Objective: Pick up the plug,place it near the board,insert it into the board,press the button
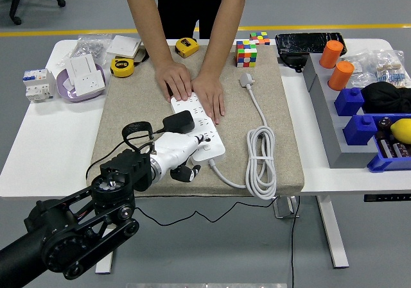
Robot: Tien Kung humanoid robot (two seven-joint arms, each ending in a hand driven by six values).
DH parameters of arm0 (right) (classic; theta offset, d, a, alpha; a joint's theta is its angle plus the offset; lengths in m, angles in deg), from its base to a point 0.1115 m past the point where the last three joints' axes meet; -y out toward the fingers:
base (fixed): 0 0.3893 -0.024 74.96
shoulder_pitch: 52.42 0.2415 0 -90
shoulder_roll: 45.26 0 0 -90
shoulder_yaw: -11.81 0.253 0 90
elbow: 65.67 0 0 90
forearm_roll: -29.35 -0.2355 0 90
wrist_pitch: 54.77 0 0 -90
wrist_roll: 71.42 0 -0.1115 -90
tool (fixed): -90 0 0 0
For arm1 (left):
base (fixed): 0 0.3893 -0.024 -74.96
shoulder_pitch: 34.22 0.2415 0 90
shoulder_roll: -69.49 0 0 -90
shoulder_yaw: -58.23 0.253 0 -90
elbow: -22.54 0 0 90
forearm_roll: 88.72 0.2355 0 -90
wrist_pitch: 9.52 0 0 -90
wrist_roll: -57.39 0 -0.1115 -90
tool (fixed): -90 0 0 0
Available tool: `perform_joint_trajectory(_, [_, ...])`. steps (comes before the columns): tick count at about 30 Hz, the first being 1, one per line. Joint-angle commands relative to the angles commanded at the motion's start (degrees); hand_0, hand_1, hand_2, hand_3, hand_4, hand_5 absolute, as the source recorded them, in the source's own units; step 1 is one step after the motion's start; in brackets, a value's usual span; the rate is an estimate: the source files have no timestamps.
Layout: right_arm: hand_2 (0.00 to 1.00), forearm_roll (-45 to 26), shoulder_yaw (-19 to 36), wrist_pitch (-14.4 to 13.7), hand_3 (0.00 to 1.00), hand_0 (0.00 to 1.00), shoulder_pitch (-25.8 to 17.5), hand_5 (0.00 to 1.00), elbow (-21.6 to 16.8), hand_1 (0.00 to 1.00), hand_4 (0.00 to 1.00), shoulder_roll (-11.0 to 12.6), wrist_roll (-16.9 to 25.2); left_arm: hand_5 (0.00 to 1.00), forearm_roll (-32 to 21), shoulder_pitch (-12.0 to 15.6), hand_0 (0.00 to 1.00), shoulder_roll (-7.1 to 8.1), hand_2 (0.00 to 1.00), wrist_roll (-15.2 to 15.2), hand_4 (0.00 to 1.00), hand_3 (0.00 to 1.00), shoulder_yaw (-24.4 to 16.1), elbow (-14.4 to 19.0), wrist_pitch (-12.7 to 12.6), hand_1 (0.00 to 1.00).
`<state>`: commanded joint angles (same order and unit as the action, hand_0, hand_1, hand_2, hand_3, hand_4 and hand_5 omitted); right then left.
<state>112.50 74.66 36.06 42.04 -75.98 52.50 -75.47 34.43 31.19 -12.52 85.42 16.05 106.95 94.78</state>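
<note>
From the head camera I see my left hand (182, 160) low over the near end of the power strip (200, 129), fingers curled under and holding nothing. The black plug (177, 122) sits seated in the strip just beyond it. A person's two hands (192, 86) press flat on the strip's far end, on the beige mat (141, 95).
</note>
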Motion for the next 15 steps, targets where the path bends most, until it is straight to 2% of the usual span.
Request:
perform_joint_trajectory(4, [0.694,0.01,0.0,0.01,0.606,0.81,0.09,0.57,0.0,0.72,0.885,0.0,-0.02,0.14,0.08,-0.17,0.114,-0.23,0.161,-0.25,0.522,0.904,0.2,-0.63,-0.44,0.062])
perform_joint_trajectory(5, [0.694,0.02,0.01,0.01,0.606,0.811,0.12,0.571,0.0,0.72,0.885,0.0,-0.02,0.106,0.11,-0.27,0.113,-0.27,0.161,-0.35,0.49,0.902,0.31,-0.93,-0.6,0.062])
perform_joint_trajectory(15, [0.693,0.18,0.29,0.01,0.605,0.811,0.12,0.571,0.0,0.72,0.884,0.0,-0.09,0.099,-0.32,-0.41,0.113,-0.23,0.161,-0.77,0.481,0.899,0.7,-3.23,-1.0,0.062])
